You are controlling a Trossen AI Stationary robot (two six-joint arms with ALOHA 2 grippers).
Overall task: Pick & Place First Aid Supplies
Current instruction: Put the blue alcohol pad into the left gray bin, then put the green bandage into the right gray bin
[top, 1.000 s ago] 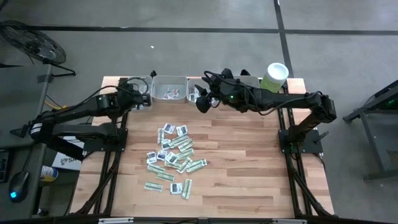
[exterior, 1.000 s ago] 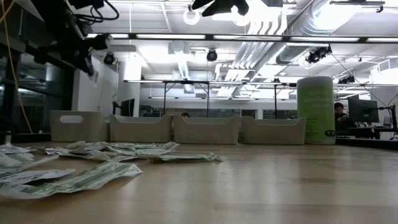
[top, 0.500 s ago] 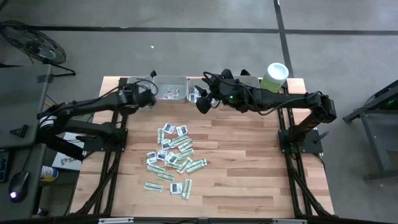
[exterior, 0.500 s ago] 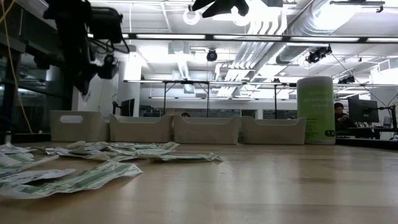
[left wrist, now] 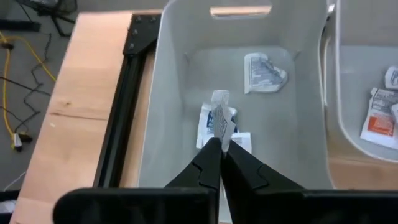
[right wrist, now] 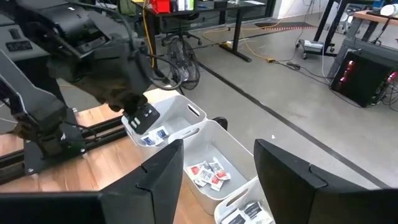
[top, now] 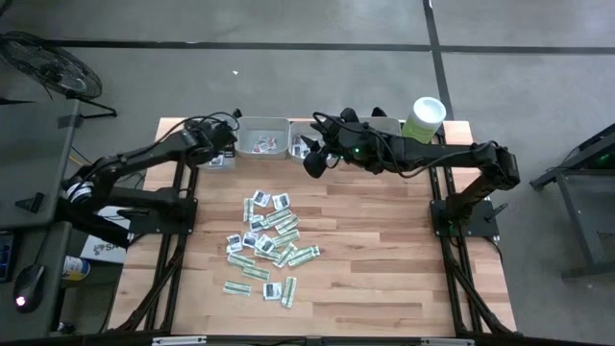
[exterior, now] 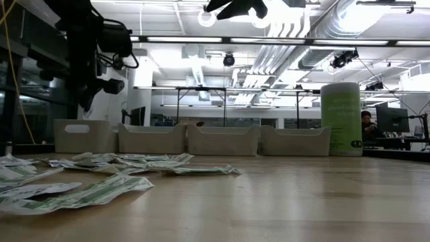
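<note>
**Left gripper pinching a sachet over the end tray**

While the right arm is waiting over the back of the table, the left gripper [left wrist: 221, 144] is hanging above the leftmost grey tray [left wrist: 174, 93], its two dark fingers pressed together on a small white sachet [left wrist: 219, 118]. That sachet is standing up edgewise from the fingertips, well above the tray floor, and it is not yet lying down inside. Two other sachets are resting on the floor of the same tray: a crumpled white one [left wrist: 264, 71] toward the far wall and a flat blue-and-white one [left wrist: 206, 124] directly below the pinched one.

Seen from above, the left gripper [top: 223, 152] is reaching over the back left corner of the wooden table [top: 384, 250], where the row of trays is sitting. The neighbouring tray [top: 261, 135] is holding a few sachets with red-orange marks [left wrist: 380, 121].

The right gripper [top: 312, 154] is hovering near the middle of the tray row, its fingers [right wrist: 163, 171] standing wide apart with nothing between them.

Most of the first aid supplies [top: 267, 242] are lying in a loose scatter on the middle of the table, green-white strips mixed with squarish white packets, well apart from both grippers. A tall pale green tub [top: 423, 118] with a white lid is standing at the back right corner.
</note>
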